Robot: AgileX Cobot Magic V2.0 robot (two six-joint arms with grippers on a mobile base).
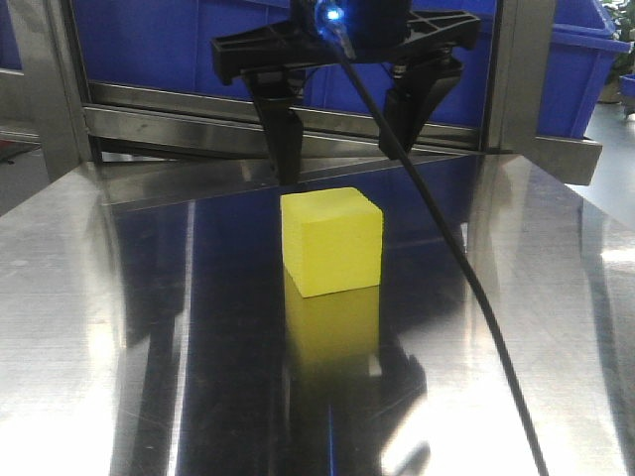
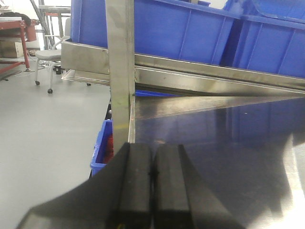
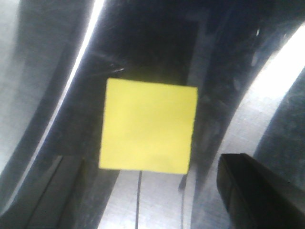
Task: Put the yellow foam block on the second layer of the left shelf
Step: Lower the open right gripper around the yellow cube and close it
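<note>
At the right gripper: stands spread wide, wider than the yellow foam block, and hangs just above and behind it in the front view. Touches nothing and holds nothing. In the right wrist view, shows one black finger low on the right and the other low on the left, with the block between their lines, a little ahead and clear of both.

At the block: rests flat and upright on the shiny steel surface, near its middle, and throws a yellow reflection just in front of itself.

At the black cable: drops from the blue light at the gripper's wrist and runs past the block's right side toward the near edge.

Behind the gripper: blue bins on a steel rail.

At the left gripper: pressed together, pad against pad, with nothing between. Sits at the steel surface's corner, below an upright steel post. Beyond the post: more blue bins, a grey floor and a wheeled chair.
</note>
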